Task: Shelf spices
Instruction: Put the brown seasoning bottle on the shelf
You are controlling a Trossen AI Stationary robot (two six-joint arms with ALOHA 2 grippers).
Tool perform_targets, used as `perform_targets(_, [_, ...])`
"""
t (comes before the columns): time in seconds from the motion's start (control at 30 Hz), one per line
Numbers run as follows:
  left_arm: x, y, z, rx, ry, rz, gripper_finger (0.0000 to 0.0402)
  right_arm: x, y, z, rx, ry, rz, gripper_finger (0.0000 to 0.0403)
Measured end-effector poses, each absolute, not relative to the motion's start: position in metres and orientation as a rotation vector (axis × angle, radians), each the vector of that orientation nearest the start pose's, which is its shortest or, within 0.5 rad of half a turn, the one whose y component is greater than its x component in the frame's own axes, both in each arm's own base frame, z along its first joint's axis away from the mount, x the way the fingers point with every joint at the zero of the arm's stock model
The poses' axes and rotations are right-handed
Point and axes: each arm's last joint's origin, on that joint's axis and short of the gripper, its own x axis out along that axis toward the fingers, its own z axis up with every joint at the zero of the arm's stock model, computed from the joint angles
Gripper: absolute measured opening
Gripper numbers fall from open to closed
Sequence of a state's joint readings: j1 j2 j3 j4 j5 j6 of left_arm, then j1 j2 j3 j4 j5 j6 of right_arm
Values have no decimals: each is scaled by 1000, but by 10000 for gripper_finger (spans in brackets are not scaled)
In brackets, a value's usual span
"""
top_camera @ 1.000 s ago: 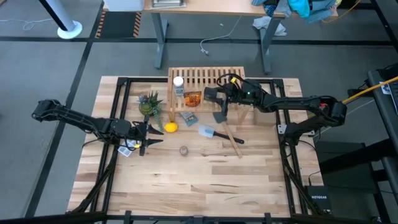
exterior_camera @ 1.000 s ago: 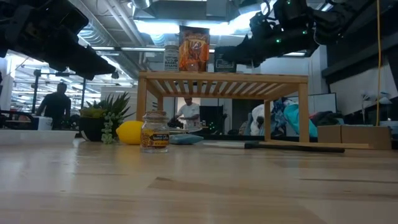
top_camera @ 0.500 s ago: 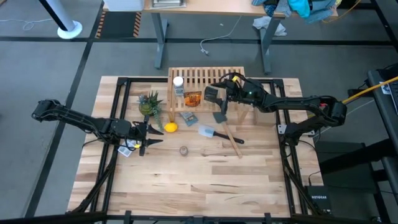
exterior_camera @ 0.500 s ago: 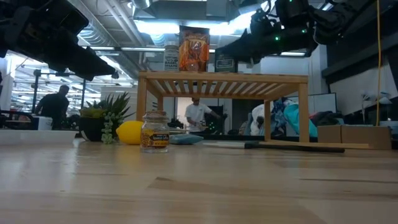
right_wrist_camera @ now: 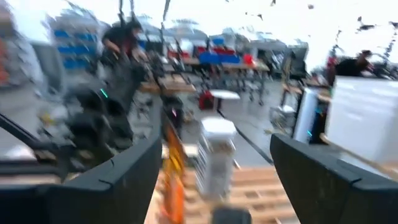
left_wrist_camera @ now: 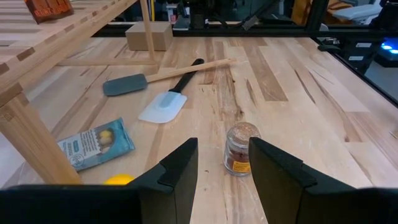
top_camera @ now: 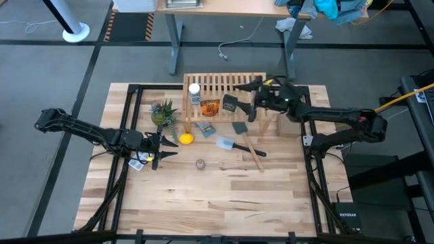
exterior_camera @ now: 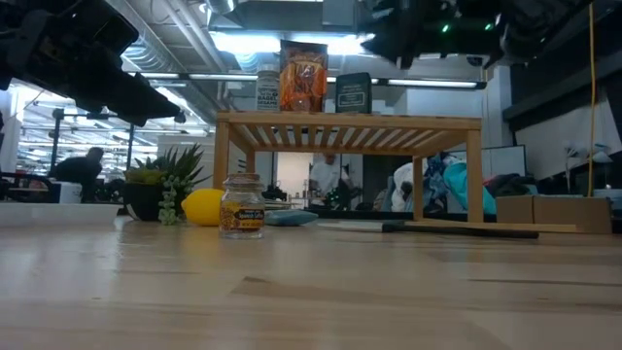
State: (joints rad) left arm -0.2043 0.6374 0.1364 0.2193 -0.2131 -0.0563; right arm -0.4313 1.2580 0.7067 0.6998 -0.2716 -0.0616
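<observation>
From above, three spices stand on the slatted pale-wood shelf (top_camera: 220,91): the white-capped jar (top_camera: 194,93), the orange one (top_camera: 209,107) and the small black square one (top_camera: 229,104); the right gripper (top_camera: 248,90) hangs just beside the black one with fingers spread and empty. The tiny clear glass jar (top_camera: 201,163) stands on the butcher-block table (top_camera: 224,196), so by my reading one spice is left. The left gripper (top_camera: 163,144) waits near the lemon (top_camera: 186,139), fingers parted, holding nothing. At table height the three containers line the shelf's top above thin rails and square legs, the glass jar in front, round and brown-labelled. The left wrist view shows that jar just ahead, between its dark open fingers. The right wrist view, blurred, shows the white-capped jar between wide fingers.
</observation>
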Motion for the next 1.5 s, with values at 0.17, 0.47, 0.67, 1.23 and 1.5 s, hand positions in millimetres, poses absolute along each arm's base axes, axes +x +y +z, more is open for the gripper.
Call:
perform_targets(0.17, [142, -23, 169, -9, 275, 18, 137, 230, -88, 320, -76, -219, -79, 307])
perform_targets(0.47, [139, -23, 158, -93, 386, 34, 137, 228, -7, 310, -7, 5, 180, 307])
perform_targets(0.67, [138, -23, 158, -143, 394, 45, 137, 251, 58, 276, -92, 155, 47, 307])
perform_targets(1.23, [141, -23, 151, -209, 442, 68, 137, 324, 97, 137, -42, 229, -207, 307])
perform_targets(1.5, [148, -25, 142, -185, 500, 75, 137, 345, 93, 94, 123, 241, -187, 307])
